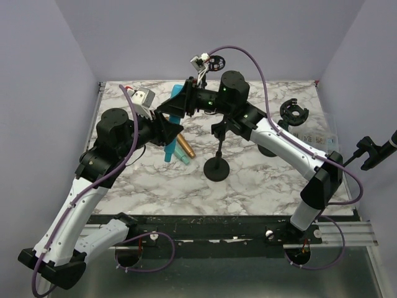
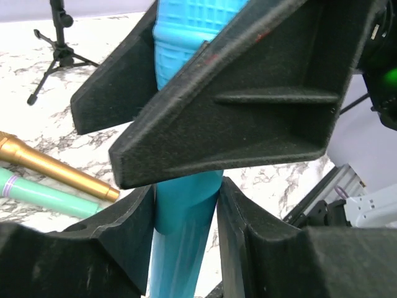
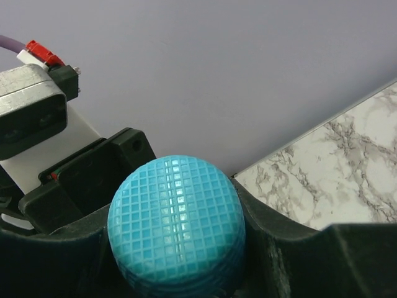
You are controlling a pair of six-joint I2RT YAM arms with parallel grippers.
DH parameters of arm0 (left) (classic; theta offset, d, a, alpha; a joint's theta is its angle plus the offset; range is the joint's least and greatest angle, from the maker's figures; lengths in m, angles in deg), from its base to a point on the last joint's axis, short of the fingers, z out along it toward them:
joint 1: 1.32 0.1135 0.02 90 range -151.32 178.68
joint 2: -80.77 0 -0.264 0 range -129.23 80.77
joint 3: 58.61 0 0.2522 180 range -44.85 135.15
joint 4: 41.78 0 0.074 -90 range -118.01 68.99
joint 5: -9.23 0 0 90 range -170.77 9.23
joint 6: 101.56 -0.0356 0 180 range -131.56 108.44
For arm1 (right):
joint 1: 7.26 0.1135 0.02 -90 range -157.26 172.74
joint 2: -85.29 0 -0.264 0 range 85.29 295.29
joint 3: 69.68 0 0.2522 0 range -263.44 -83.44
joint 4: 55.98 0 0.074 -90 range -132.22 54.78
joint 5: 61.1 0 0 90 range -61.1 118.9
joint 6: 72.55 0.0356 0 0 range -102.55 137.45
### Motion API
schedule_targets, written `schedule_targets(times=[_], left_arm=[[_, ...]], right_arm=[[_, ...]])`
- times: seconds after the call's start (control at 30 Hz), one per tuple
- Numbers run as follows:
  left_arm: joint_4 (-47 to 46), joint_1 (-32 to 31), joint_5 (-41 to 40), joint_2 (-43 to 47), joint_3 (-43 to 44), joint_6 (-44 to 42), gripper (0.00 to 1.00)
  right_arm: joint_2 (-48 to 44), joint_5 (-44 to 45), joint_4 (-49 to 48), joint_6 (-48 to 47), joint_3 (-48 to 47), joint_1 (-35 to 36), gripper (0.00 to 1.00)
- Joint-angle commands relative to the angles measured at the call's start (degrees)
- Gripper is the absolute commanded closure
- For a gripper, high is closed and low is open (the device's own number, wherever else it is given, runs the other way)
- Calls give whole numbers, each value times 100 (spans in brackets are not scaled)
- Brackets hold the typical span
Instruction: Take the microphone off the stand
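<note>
Two grippers hold one blue microphone point(image 1: 169, 151) in air, left of stand point(image 1: 217, 167) and apart from it. We see left gripper point(image 2: 186, 195) closed on handle, right gripper point(image 3: 177, 261) closed on mesh head. Both hide most of its body from above; its tail is cut off in left wrist view. Stand's top is hard to separate from black right arm point(image 1: 291, 149). Gold microphone point(image 2: 56, 162) and green microphone point(image 2: 43, 194) lie on table point(image 1: 260, 180), partly covered.
</note>
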Motion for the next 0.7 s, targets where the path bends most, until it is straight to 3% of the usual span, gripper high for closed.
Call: schedule_targets(times=[0.0, 0.17, 0.27, 0.3, 0.47, 0.57, 0.67], left_arm=[[-134, 64, -410, 167, -172, 73, 100], [-94, 72, -668, 304, -415, 149, 100], [36, 74, -1021, 394, -601, 291, 100], [78, 72, -1151, 421, -662, 349, 100], [711, 144, -2012, 160, -787, 1029, 100], [1039, 431, -2056, -157, -856, 1611, 100], [648, 775, -1461, -341, -1237, 2123, 100]], right_arm=[[2, -50, 113, -78, 36, 85, 83], [-222, 917, 795, -778, -67, 88, 25], [-580, 2010, 1125, -1207, 54, 82, 5], [-710, 2478, 1147, -1308, 129, 86, 1], [-1628, 4427, 704, -1827, 834, 79, 1], [-2232, 4788, 126, -2130, 1442, 79, 2], [-2709, 4979, -247, -2288, 1887, 78, 2]])
